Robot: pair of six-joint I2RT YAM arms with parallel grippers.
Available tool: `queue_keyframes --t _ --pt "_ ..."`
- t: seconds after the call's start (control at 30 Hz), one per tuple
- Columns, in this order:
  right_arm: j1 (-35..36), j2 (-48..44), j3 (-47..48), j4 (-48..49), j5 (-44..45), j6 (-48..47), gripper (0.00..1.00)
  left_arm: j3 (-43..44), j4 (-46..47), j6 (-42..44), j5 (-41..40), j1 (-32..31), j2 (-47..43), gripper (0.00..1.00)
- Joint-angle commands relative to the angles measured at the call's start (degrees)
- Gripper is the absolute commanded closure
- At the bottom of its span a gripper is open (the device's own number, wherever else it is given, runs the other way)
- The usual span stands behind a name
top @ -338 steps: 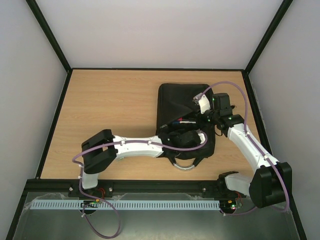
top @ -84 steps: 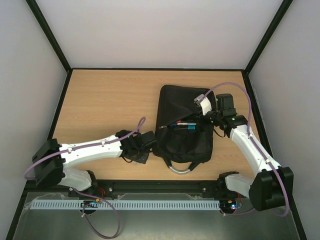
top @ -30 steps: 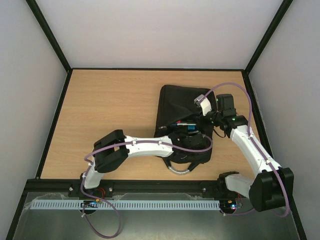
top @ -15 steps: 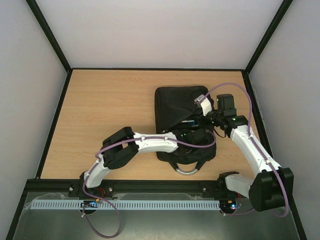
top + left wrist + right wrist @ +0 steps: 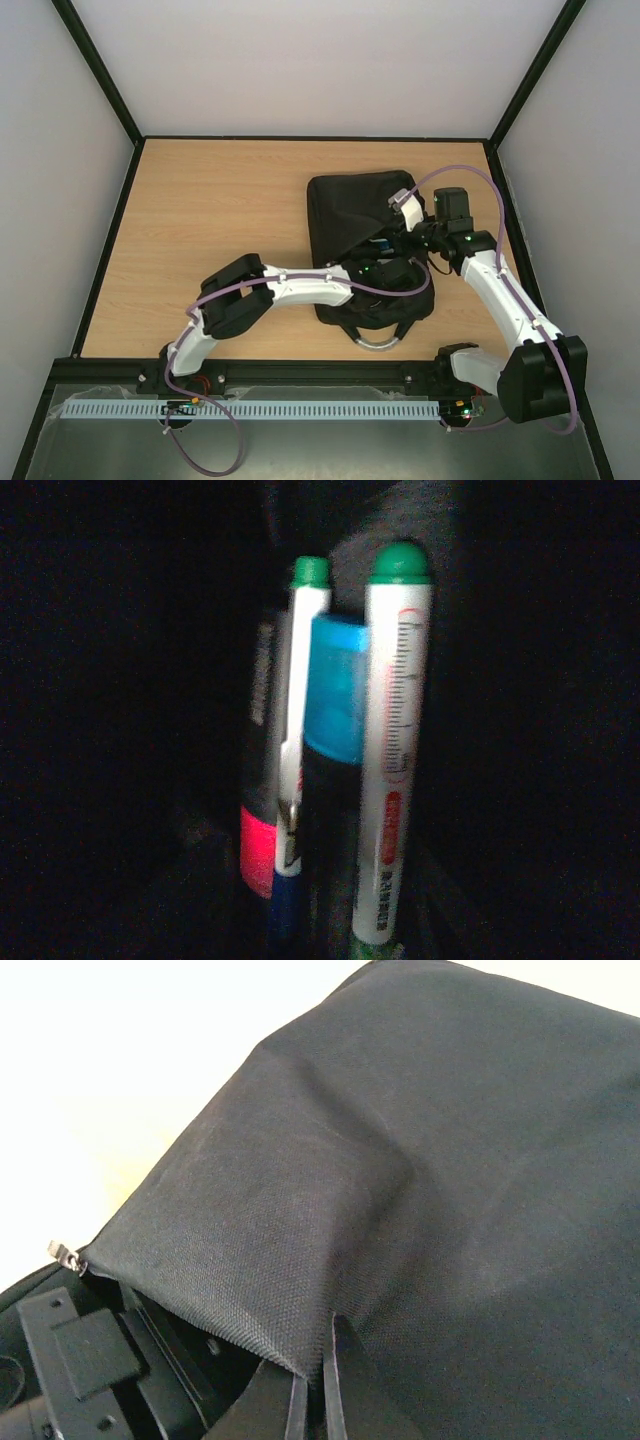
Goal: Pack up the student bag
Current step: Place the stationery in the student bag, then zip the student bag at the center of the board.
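Pinching flap (image 5: 400,1160): right gripper (image 5: 310,1385) clamped on bag (image 5: 345,200) edge, 2 o'clock.
Left gripper (image 5: 388,262): inside mouth (opening hidden, cannot tell).
Pens (image 5: 335,760): ahead, 12–6 axis.

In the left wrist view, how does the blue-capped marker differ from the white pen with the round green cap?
The blue-capped marker has a dark barrel; the round-capped white pen has a white one with red print and scale marks. The marker's cap is flat-topped, the pen's domed. The pen's cap end reaches higher in the picture. Both lie side by side, parallel, inside the student bag.
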Motion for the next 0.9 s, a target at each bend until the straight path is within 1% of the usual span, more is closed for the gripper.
queue_keyframes --t 0.0,0.13,0.27,0.3,0.43,0.5,0.57,0.63,0.7,0.77,0.87 --pt "0.76 -2.19 2.16 1.4 -7.25 1.27 0.99 -4.14 -1.5 -2.57 -1.36 -2.49 -6.87 0.46" --pt "0.77 -2.19 2.17 1.55 -7.14 1.67 0.99 -7.18 -2.86 -4.63 -2.2 -6.11 -10.74 0.42" --pt "0.77 -1.97 2.27 1.53 -7.15 2.01 0.99 -8.4 -5.41 -7.51 -3.49 -9.19 -13.6 0.4" --pt "0.77 -1.93 2.27 1.49 -7.09 1.96 0.99 -8.75 -5.85 -8.41 -3.55 -9.83 -14.32 0.38" --pt "0.73 -1.91 2.09 1.4 -5.72 1.29 0.99 -9.91 -9.24 -13.36 -4.12 -12.73 -17.05 0.37" --pt "0.72 -2.35 1.88 1.13 -4.46 0.52 0.99 -11.45 -10.56 -17.55 -4.16 -14.02 -19.22 0.35" --pt "0.73 -2.61 1.78 0.41 -2.91 -1.38 0.99 -13.89 -11.25 -24.09 -4.28 -14.57 -22.46 0.33" --pt "0.77 -2.47 1.92 -0.81 -1.79 -3.59 0.99 -17.65 -10.9 -31.83 -2.91 -14.12 -26.85 0.27" --pt "0.77 -1.76 2.1 -2.69 -0.82 -5.66 0.97 -21.41 -10.96 -39.08 -0.27 -12.67 -31.43 0.23" --pt "0.76 -1.24 1.56 -4.15 0.51 -7.29 0.91 -25.03 -11.21 -45.67 3.2 -10.36 -36.1 0.2" --pt "0.76 -1.5 -0.1 -5.19 2.31 -9.02 0.85 -32.2 -8.09 -52.53 10.24 -6.18 -43.6 0.2"
